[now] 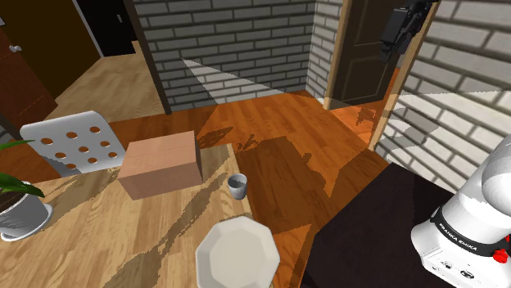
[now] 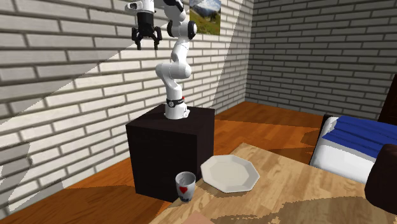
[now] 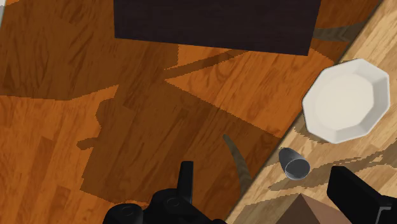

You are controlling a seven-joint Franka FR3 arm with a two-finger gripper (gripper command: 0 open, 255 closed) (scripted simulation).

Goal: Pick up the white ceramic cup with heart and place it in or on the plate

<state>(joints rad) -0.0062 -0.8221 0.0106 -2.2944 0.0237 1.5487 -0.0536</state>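
Note:
The small white cup [image 2: 185, 186] bears a red heart and stands upright near the wooden table's edge [image 1: 299, 245]. It looks grey from above [image 1: 237, 186] and sits just beyond the gripper's fingertips in the wrist view [image 3: 294, 163]. The white octagonal plate [image 1: 237, 254] lies beside it with nothing on it [image 2: 229, 172] [image 3: 347, 100]. My gripper [image 2: 145, 39] hangs high above the floor, far from the table, open with nothing between its fingers [image 3: 261, 172]. In the shoulder view the gripper [image 1: 395, 41] is at the top right.
A cardboard box [image 1: 160, 164] stands on the table beside the cup. A white chair [image 1: 74, 143] with holes and a potted plant [image 1: 20, 213] are at the shoulder view's left. The dark stand [image 2: 170, 149] is beside the table. A blue bed [image 2: 356, 143] lies beyond.

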